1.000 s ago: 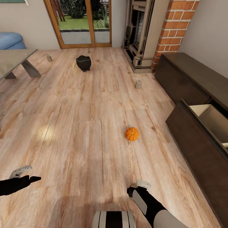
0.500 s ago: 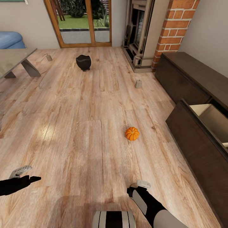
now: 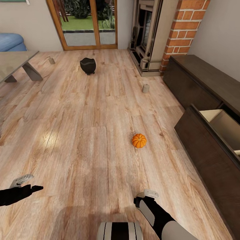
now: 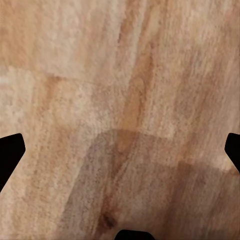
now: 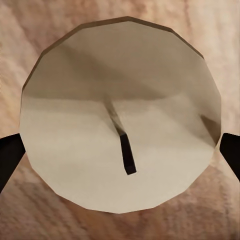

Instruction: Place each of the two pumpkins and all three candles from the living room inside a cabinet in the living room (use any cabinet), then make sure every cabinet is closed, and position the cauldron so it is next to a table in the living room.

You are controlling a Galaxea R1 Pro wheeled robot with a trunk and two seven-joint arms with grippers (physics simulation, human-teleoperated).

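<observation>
The right end effector [image 5: 120, 150] grips 1 candle [image 5: 120, 120] at 1 o'clock; the left end effector [image 4: 120, 150] is spread wide over bare floor [image 3: 83, 133]. A pumpkin [image 3: 139, 140] lies at 1 o'clock beside the cabinet [image 3: 206, 153], whose drawer is open. The cauldron [image 3: 88, 65] stands far off at 11 o'clock.

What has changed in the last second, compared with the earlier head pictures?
Nothing has visibly changed. The pumpkin, the cauldron, the two floor candles and both arms stayed as they were, and the cabinet drawer is still open.
</observation>
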